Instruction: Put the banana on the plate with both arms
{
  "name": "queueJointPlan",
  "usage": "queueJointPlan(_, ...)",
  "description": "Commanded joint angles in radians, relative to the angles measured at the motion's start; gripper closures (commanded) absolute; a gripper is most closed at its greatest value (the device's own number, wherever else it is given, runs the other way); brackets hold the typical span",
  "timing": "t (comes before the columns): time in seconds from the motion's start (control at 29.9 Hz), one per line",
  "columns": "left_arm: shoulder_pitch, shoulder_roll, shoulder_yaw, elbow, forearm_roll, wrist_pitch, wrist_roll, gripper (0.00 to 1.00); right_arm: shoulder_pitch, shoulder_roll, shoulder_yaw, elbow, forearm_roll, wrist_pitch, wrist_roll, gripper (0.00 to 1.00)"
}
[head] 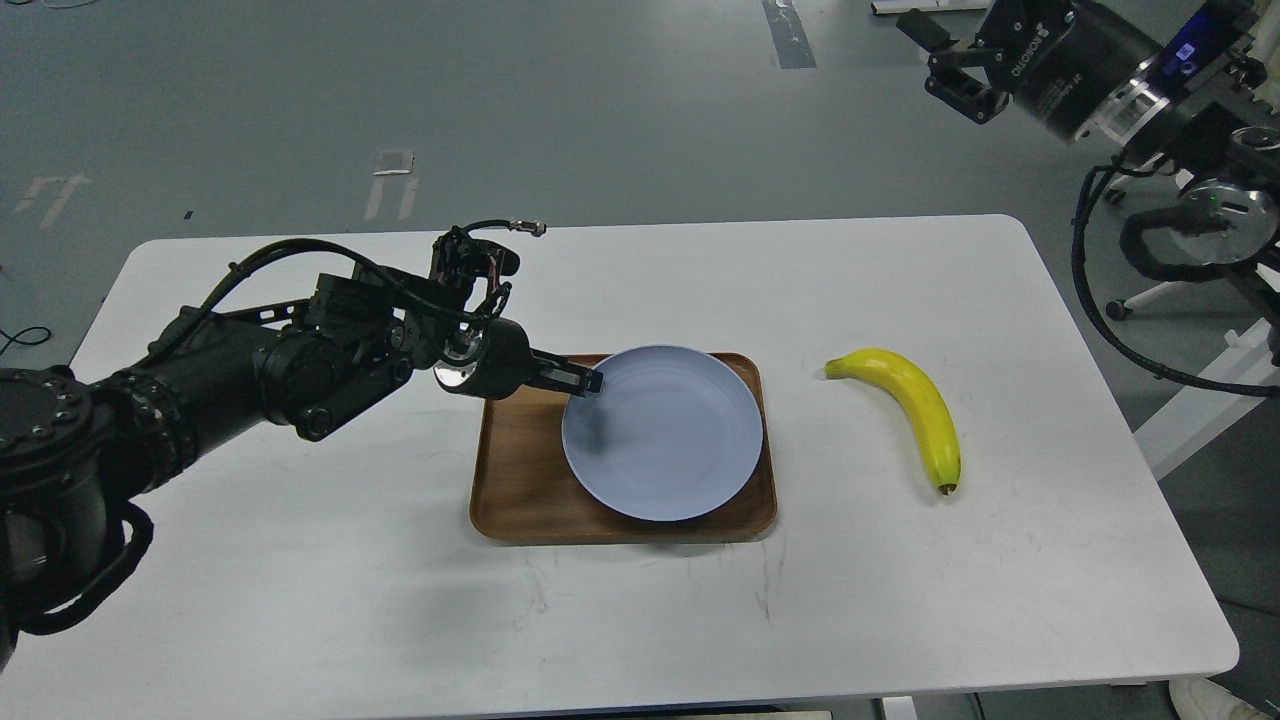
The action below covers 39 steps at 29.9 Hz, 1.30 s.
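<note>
The left black two-finger gripper (590, 381) reached in from the left, its fingertips at the left rim of the round, shallow, pale blue-lavender plate (665, 440). Seen side-on, its fingers appeared as a single dark bar, so whether they were parted, or pinched the rim, could not be told. The plate sat on the right part of a rectangular brown wooden tray (515, 480) with rounded corners, which rested near the middle of the white rectangular table (400, 600). Behind the gripper, the left black jointed arm (250, 370) stretched back to the left edge, with looping black cables above it.

The curved, bright yellow banana (915, 405) lay on the bare table to the right of the tray, apart from it, its greenish stem at the far left and its dark brown tip at the near right.

The right black gripper (950, 70) hung high at the far right, beyond the table, its fingers spread and holding nothing; its body read ROBOTIQ in white letters, with smaller print that could not be read
</note>
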Motion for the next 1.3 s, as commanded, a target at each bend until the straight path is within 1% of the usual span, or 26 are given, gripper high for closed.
queueJointPlan(0.0,0.003,-0.004,0.001,0.025,-0.001,0.000,0.000,1.00,-0.002,-0.001,0.000,0.000,0.000,0.000,0.000,0.00)
queueJointPlan(0.27,0.012,-0.004,0.003,0.037,-0.001,0.000,0.000,1.00,-0.003,-0.009,0.000,0.001,0.000,0.000,0.000,0.00)
queueJointPlan(0.4,0.022,-0.012,0.003,0.068,0.001,0.000,0.000,1.00,-0.003,-0.012,0.000,0.001,0.001,0.000,0.000,0.00)
queueJointPlan(0.67,0.023,-0.012,0.017,0.069,0.001,0.000,0.000,1.00,-0.003,-0.012,0.000,0.001,0.000,0.000,0.000,0.00)
queueJointPlan(0.74,0.021,-0.012,0.017,0.069,-0.001,0.000,0.000,0.87,-0.003,-0.012,0.000,0.001,0.000,0.000,0.000,0.00)
queueJointPlan(0.8,0.021,-0.012,0.017,0.069,-0.002,0.000,0.000,0.53,-0.003,-0.012,0.000,0.001,0.000,0.000,0.000,0.00)
queueJointPlan(0.84,0.021,-0.012,0.017,0.069,-0.004,0.000,0.000,0.46,-0.003,-0.012,-0.001,0.001,0.000,0.000,0.000,0.00)
queueJointPlan(0.87,0.021,-0.012,0.017,0.069,-0.004,0.000,0.000,0.32,-0.003,-0.013,-0.001,0.001,0.000,0.000,0.000,0.00)
queueJointPlan(0.94,0.019,-0.013,0.017,0.069,-0.005,0.000,0.000,0.16,-0.003,-0.015,-0.003,0.001,0.000,0.000,0.000,0.00)
queueJointPlan(0.97,0.016,-0.013,0.015,0.068,-0.010,0.000,0.000,0.06,-0.003,-0.018,-0.003,0.001,0.000,0.000,0.000,0.00)
queueJointPlan(1.14,0.003,0.008,-0.002,0.066,-0.071,0.000,0.000,0.03,-0.002,-0.043,-0.003,0.009,0.001,0.000,0.000,0.00)
queueJointPlan(1.2,-0.019,0.036,-0.005,0.066,-0.187,0.000,0.000,0.03,-0.003,-0.059,-0.003,0.020,0.001,0.000,0.000,0.00)
queueJointPlan(1.27,-0.040,0.092,-0.005,0.062,-0.437,0.000,0.000,0.02,-0.003,-0.087,-0.006,0.037,0.001,0.000,0.000,0.00)
